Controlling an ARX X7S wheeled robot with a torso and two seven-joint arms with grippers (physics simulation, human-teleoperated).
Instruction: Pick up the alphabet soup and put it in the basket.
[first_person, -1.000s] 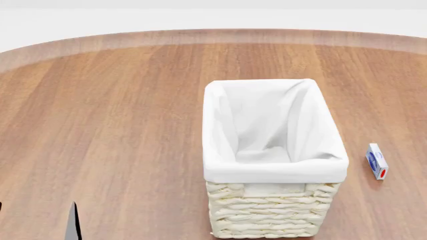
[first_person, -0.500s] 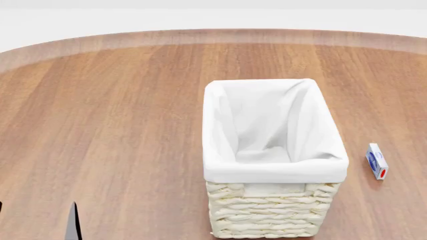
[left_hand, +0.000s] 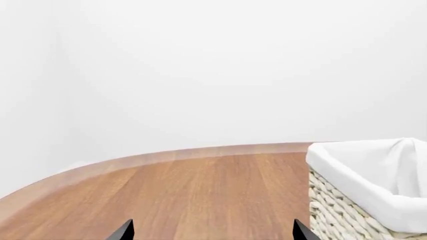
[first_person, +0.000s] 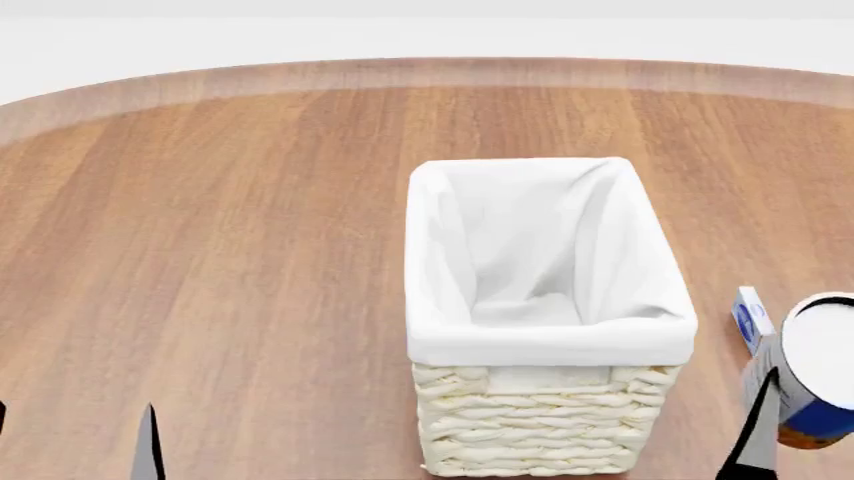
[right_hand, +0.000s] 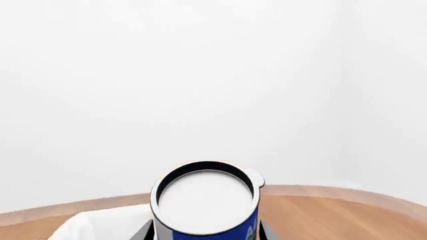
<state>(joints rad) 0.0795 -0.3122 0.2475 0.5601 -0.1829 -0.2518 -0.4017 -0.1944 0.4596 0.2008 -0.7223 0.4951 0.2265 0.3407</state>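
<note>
Alphabet soup (first_person: 818, 372) rides tipped over in the right pincer (right_hand: 205, 231), pinched at its sides, raised off the table (first_person: 240, 250) just beside the basket's (first_person: 551, 338) right wall. Left pincer (left_hand: 212, 231) is spread and idle near the table's front edge. To do well: lift the can's base above the cloth rim, carry it left over the lining's hollow, lower it, then release.

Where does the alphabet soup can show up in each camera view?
Head view: alphabet soup at the right edge, beside the basket.
Right wrist view: can bottom centre, top facing the camera.
Left wrist view: not in it.
Shared landmark: the basket's white-lined rim.
</note>
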